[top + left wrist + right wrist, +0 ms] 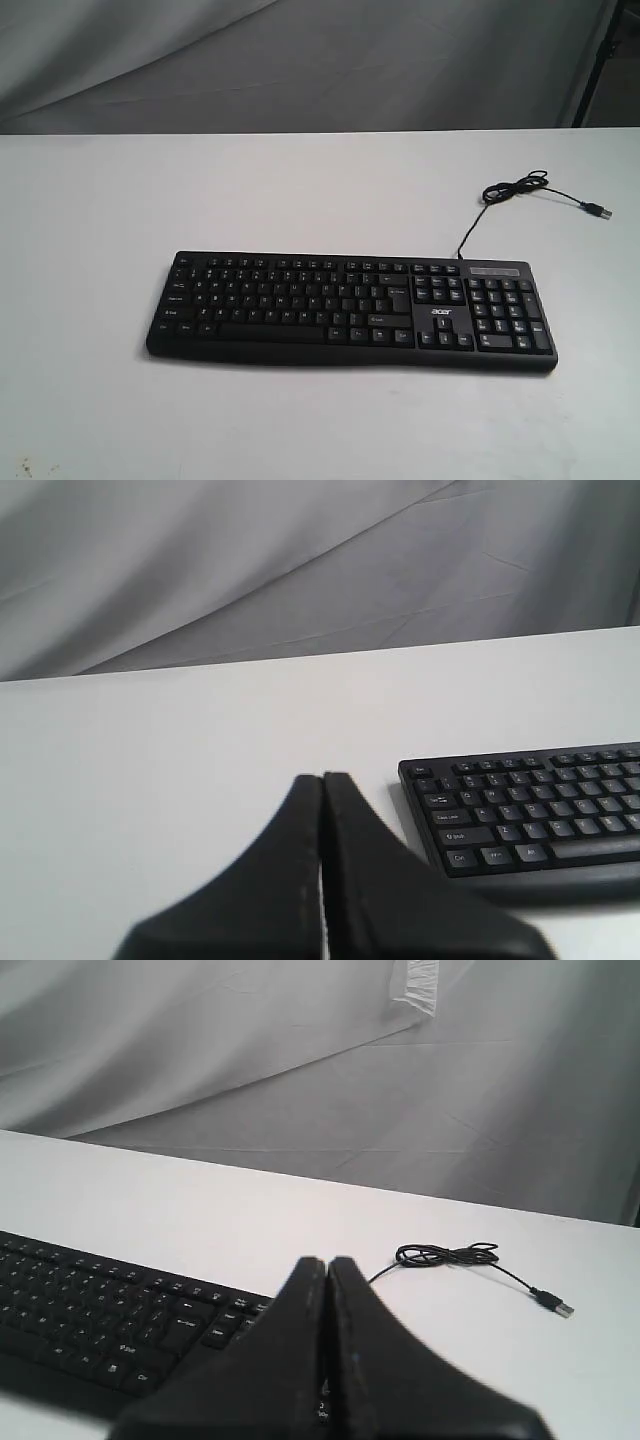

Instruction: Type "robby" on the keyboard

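The black keyboard (350, 310) lies flat on the white table, number pad to the right, with its thin cable (515, 190) coiled behind it and the USB plug loose. Neither arm shows in the exterior view. In the left wrist view my left gripper (322, 780) is shut with nothing in it, beside the left end of the keyboard (530, 815) and apart from it. In the right wrist view my right gripper (327, 1263) is shut and empty, in front of the right part of the keyboard (100, 1310), whose number pad it hides. The cable (450, 1256) lies beyond.
The white table (100, 200) runs wide around the keyboard. A grey cloth backdrop (300, 60) hangs behind the table's far edge. A dark stand leg (600, 60) shows at the back right.
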You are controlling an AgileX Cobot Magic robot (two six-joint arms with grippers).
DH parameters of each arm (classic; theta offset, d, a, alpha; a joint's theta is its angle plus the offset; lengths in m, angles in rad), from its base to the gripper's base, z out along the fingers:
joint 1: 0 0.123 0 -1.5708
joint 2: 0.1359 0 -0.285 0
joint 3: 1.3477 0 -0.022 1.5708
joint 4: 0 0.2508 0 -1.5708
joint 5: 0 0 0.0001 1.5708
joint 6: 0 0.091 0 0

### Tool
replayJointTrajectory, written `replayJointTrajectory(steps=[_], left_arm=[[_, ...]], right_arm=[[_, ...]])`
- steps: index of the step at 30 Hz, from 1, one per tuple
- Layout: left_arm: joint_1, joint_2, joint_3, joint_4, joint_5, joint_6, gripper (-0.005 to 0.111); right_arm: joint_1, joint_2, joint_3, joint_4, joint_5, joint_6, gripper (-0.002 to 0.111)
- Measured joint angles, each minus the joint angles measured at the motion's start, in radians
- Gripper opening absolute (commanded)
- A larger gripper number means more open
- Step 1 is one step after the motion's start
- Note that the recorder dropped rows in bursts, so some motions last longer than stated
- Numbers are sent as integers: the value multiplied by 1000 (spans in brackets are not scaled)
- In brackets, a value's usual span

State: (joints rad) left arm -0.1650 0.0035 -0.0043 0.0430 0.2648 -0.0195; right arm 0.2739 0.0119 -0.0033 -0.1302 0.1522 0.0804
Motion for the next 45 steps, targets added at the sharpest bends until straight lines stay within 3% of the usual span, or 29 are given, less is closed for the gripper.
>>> replayJointTrajectory(steps=[4,12,27,31,33,35,37,41,45], left_arm=[[0,0,0,0,0,0,0],[0,0,0,0,0,0,0],[0,0,0,0,0,0,0],[0,0,0,0,0,0,0],[0,0,0,0,0,0,0],[0,0,0,0,0,0,0],[0,0,0,0,0,0,0],[0,0,0,0,0,0,0],[0,0,0,0,0,0,0]], right_arm=[[0,0,-20,54,29,0,0],[0,101,-326,173,101,0,0],[11,522,-365,224,72,154,0],[201,743,-466,130,85,169,0],[366,957,-620,57,85,169,0],[461,1165,-767,4,93,169,0],[516,1355,-906,-50,106,169,0],[533,1685,-1166,-87,190,112,0],[533,1801,-1255,-87,209,61,0]])
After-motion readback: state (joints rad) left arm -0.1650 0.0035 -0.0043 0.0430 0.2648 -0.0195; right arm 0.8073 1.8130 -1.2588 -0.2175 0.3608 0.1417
